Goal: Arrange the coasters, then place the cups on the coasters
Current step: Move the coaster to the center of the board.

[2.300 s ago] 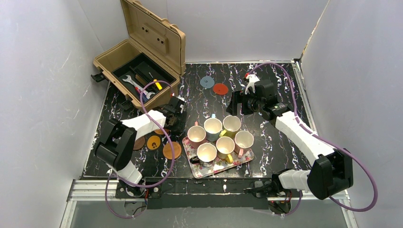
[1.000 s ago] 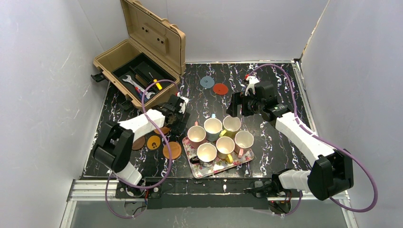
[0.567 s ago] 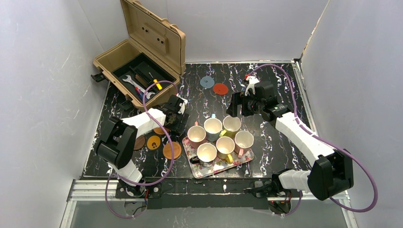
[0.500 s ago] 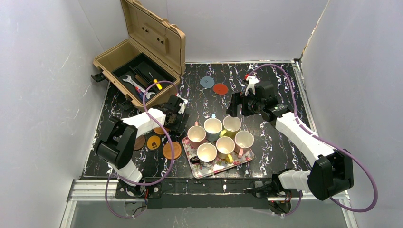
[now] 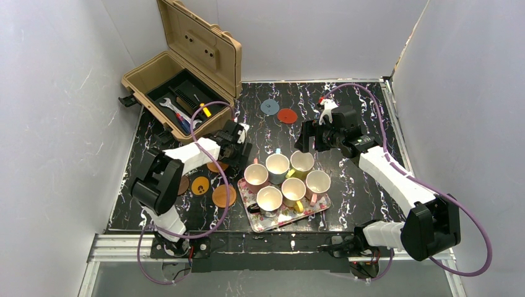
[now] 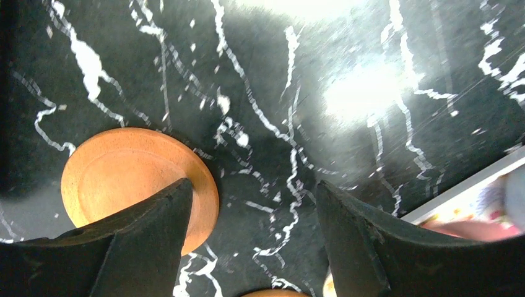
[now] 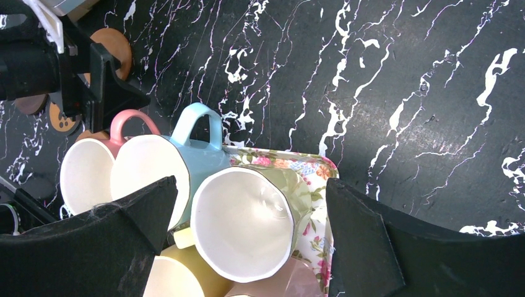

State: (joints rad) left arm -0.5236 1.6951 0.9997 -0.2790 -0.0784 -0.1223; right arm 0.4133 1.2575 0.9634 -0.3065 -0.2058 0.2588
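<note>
- Here, the left gripper [image 6: 254,244] holds its jaws apart, with mostly bare black marbled tabletop [image 6: 347,80] between them.
- An orange coaster [image 6: 124,176] lies flat at the jaw on the left of the wrist view. Its near edge is hidden under that finger [image 6: 145,247], and contact cannot be told.
- Just outside the other jaw, an edge of the floral tray [image 6: 461,198] shows.
- The right gripper [image 7: 247,241] has its jaws spread wide and holds nothing.
- Between those jaws, in its wrist view, a pale yellow-green cup [image 7: 247,226] stands upright at the tray's corner.
- A blue cup [image 7: 167,170] presses against it on the left-hand jaw's side, and a pink cup [image 7: 86,176] stands just past that, partly behind the jaw.
- Well ahead of the right jaws, a blue-grey coaster [image 5: 269,107] and a red coaster [image 5: 286,116] lie just beside one another.
- Behind the left jaws, a dark brown coaster [image 5: 181,185] and a yellow-orange coaster [image 5: 200,185] lie close together on the tabletop.
</note>
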